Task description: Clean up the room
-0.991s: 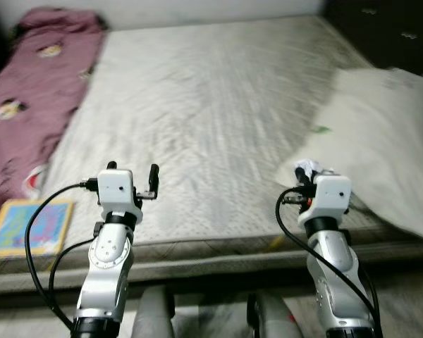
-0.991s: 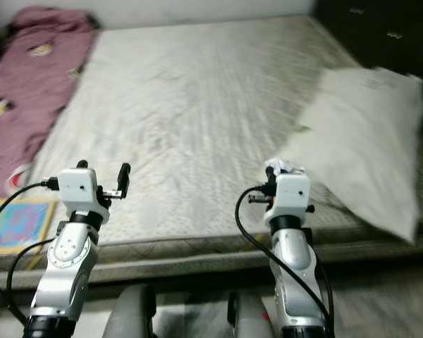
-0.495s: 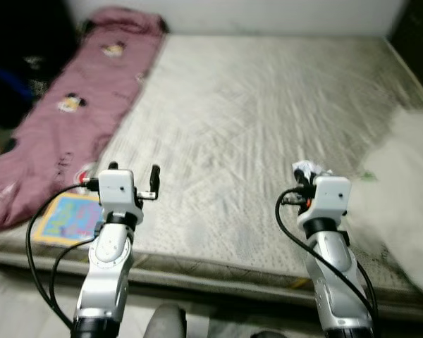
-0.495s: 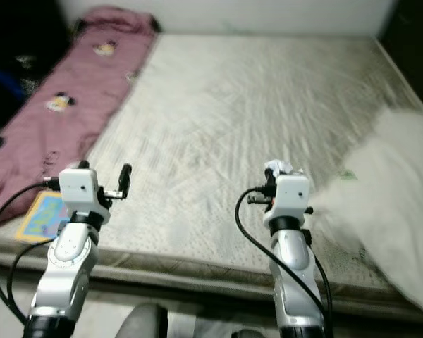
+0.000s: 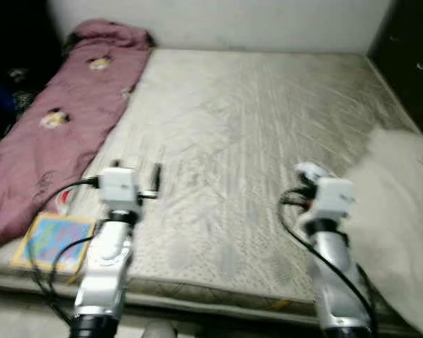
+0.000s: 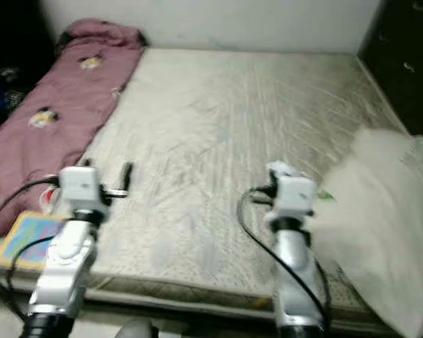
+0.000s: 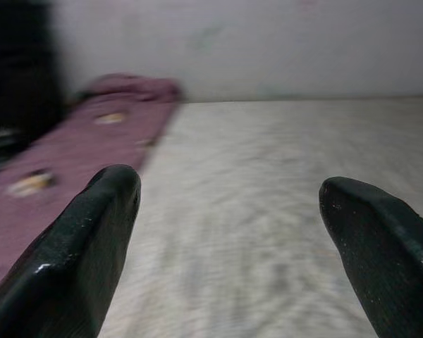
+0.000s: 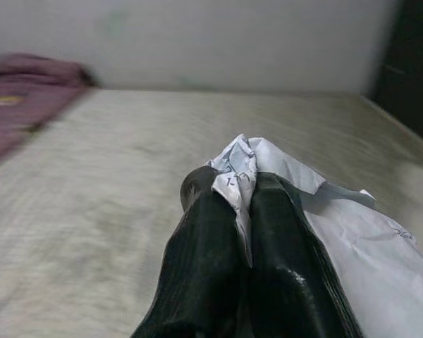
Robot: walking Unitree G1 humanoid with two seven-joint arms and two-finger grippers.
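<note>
A crumpled white paper (image 8: 268, 165) sticks out between the black fingers (image 8: 211, 239) of my right gripper (image 8: 241, 193), which is shut on it; in the left eye view the same crumpled white paper (image 5: 309, 171) shows above the right wrist, over the bed's near right part. My left gripper (image 7: 233, 211) is open with nothing between its fingers (image 7: 92, 239), held over the near left part of the bare mattress (image 5: 254, 120).
A maroon patterned blanket (image 5: 56, 120) lies along the mattress's left side. A colourful flat book (image 5: 51, 241) rests at the near left corner. A white pillow (image 5: 402, 211) lies at the right edge. Dark furniture (image 5: 409, 56) stands at the far right.
The camera has swung left and then slightly back, so the blanket and book moved further right in the picture. Both grippers have moved up, with the paper still in the right gripper.
</note>
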